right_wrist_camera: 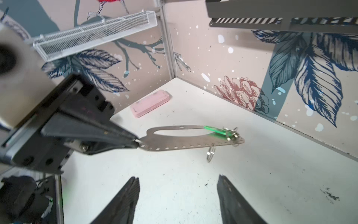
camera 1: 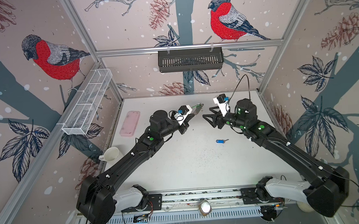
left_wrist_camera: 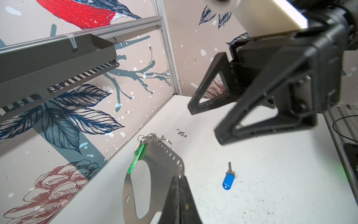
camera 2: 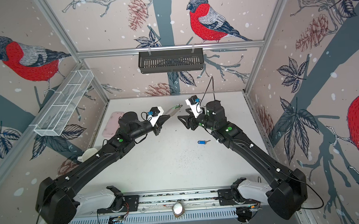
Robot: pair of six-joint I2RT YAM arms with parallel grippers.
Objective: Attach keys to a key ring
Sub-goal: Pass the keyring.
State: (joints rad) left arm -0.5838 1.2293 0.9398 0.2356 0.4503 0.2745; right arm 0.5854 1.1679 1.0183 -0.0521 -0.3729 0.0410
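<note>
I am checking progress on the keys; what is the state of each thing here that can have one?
key ring plate: held above the table
left claw: shut on the key ring plate
right claw: open, empty
green-tagged key: attached at the plate's far end
blue-tagged key: loose, flat on the table
pink case: closed, lying flat
white cup: standing upright

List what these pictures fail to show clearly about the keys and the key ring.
- Green-tagged key: blade lost among bunched wire rings, right wrist view.
- Key ring: holes too small in both top views.
- Pink case: partly hidden behind the left arm in a top view.
</note>
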